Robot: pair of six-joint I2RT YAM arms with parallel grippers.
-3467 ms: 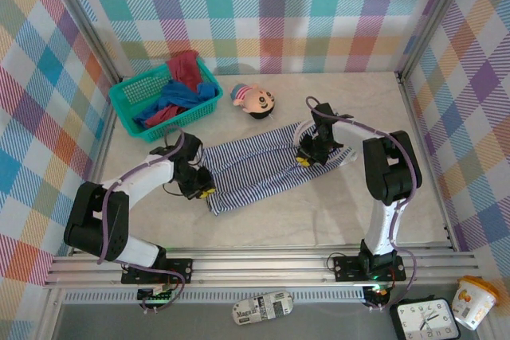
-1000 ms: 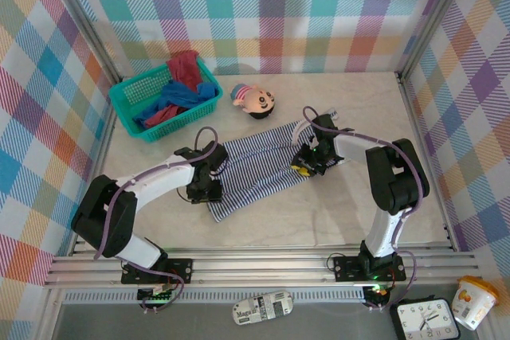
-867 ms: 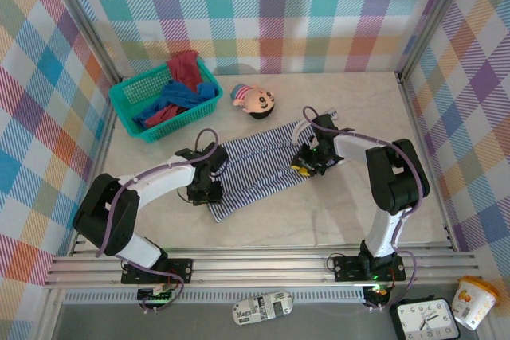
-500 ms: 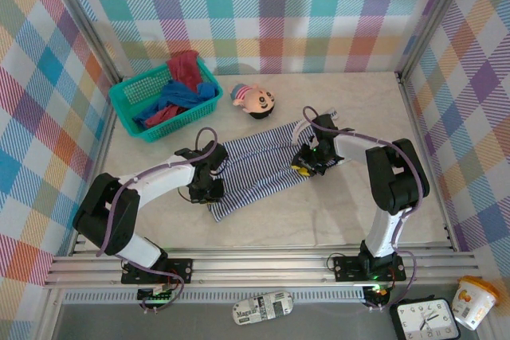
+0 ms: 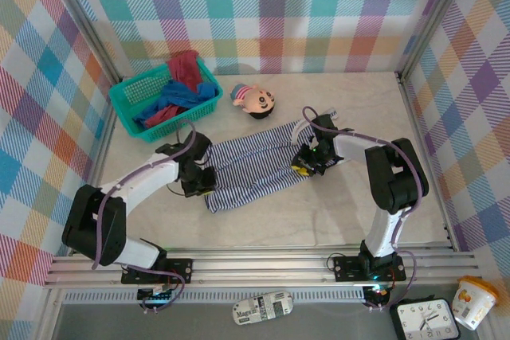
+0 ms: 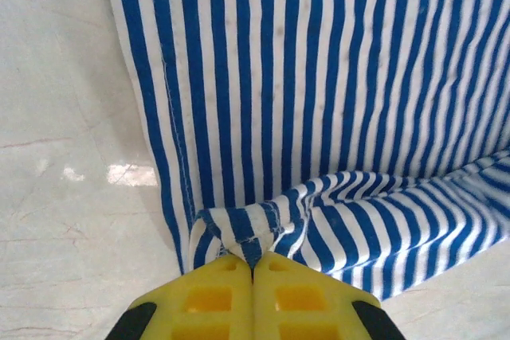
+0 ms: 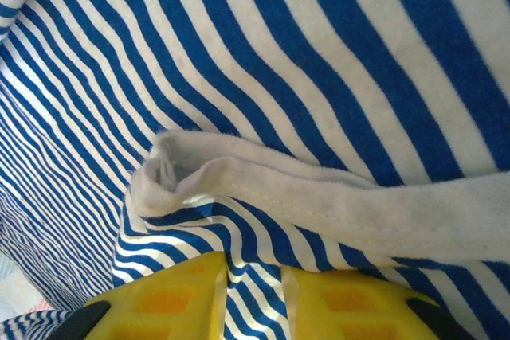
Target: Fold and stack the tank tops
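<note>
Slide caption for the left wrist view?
Left tool shut on a fold of the striped tank top, table beneath.

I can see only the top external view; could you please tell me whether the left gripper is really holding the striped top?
Observer: Yes. The left wrist view shows the left gripper shut, with a fold of the striped tank top pinched between its yellow fingers.
Operator: Thank you. And the right one?
Observer: The right wrist view shows the right gripper partly open over the same cloth, just below its white hem band.
</note>
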